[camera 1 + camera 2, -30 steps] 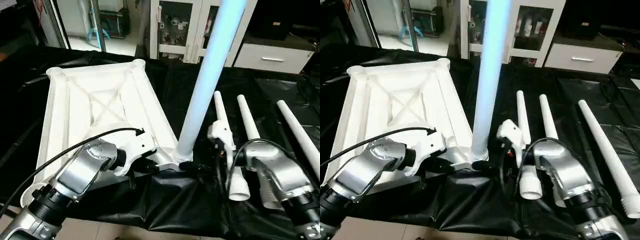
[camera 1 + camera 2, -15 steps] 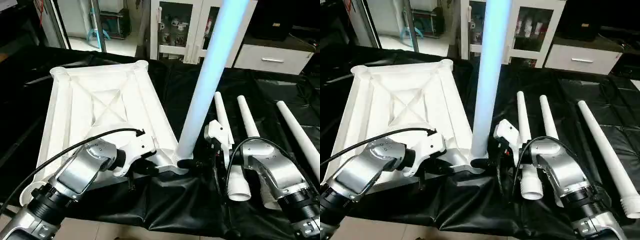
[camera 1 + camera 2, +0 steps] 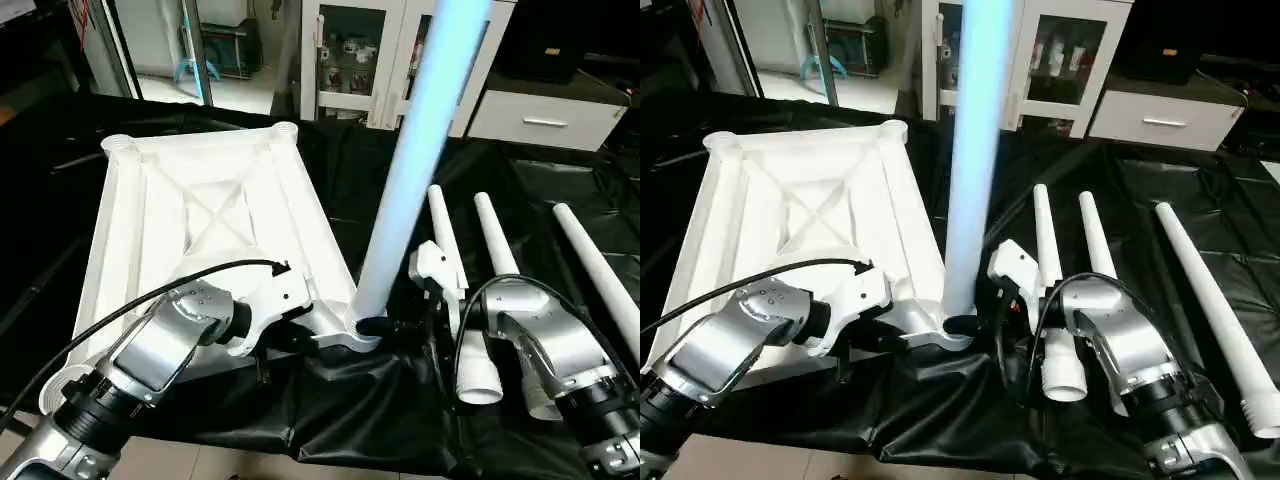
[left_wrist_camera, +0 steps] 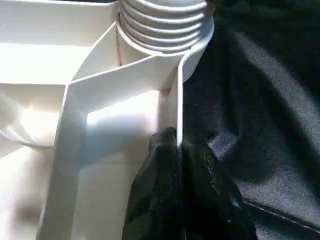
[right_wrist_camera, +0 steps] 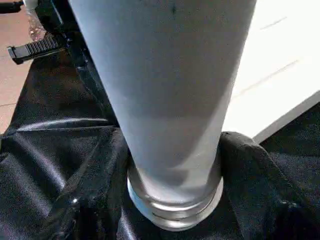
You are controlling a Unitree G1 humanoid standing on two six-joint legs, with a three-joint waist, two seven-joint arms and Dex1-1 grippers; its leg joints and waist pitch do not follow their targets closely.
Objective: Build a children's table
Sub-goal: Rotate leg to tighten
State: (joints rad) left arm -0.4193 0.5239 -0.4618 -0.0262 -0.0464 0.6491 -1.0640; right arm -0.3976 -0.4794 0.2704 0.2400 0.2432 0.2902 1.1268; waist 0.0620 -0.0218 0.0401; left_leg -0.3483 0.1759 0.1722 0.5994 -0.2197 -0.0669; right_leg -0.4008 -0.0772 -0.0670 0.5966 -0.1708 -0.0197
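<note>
I am looking down at a worktop [image 3: 560, 180] draped in black cloth. The white plastic tabletop [image 3: 200, 230] lies upside down on it, towards my left, its X-shaped ribs facing up and a round socket at each corner. One leg [image 3: 400, 210] stands upright in the near corner socket [image 4: 165, 22], its threaded foot only partly screwed in, with rings of thread showing above the socket. Three more legs [image 3: 495, 255] lie side by side on the cloth to my right, long tapered white tubes.

The parts look like light, hollow, rigid plastic with a smooth, somewhat slippery skin, so I judge the leg needs a firm hold low down, just above the thread, where it is widest and twisting bends it least. The tabletop is best held by its thin edge wall close to the socket being worked.

My left hand [image 4: 177, 150] has its two black fingers pressed together, pinching the tabletop's edge wall just beside that socket. My right hand [image 3: 975, 325] sits at the foot of the upright leg; its fingers grip the tube
</note>
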